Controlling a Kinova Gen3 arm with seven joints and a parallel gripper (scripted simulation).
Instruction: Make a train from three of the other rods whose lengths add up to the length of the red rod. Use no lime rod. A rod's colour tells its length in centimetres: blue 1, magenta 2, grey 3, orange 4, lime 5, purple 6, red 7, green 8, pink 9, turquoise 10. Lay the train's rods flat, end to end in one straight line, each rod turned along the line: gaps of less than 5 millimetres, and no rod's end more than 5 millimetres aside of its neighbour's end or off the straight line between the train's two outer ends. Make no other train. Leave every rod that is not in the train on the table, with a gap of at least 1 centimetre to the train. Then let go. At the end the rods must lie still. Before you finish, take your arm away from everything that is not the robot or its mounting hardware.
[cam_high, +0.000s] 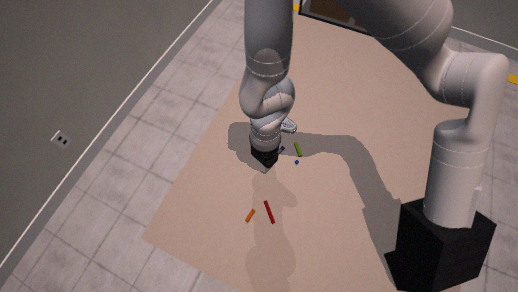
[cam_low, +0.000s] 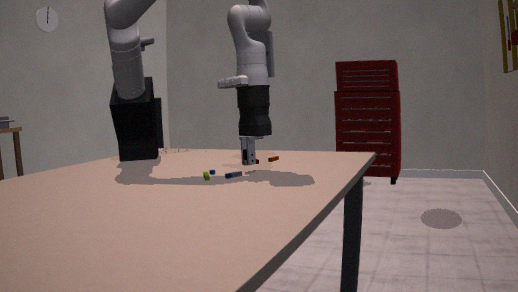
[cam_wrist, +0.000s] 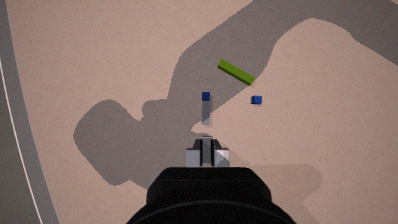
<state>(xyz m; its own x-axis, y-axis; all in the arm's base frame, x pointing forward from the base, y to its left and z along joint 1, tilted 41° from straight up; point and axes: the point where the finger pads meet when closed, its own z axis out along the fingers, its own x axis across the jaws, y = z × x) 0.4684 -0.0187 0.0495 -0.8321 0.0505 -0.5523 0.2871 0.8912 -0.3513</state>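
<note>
Gripper (cam_wrist: 207, 148) low over the table (cam_low: 150, 225), fingers nearly closed on what looks like a grey rod (cam_wrist: 206, 150), a blue rod (cam_wrist: 205, 95) just ahead, lime rod (cam_wrist: 236, 72) and second blue rod (cam_wrist: 256, 100) nearby, red rod (cam_high: 269, 212) beside orange rod (cam_high: 250, 215), well apart

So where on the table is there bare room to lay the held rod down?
Bare top lies between the gripper and the orange rod and red rod. It is crowded beside the gripper: lime rod, blue cube, and a grey rod with a blue rod at its end.
</note>
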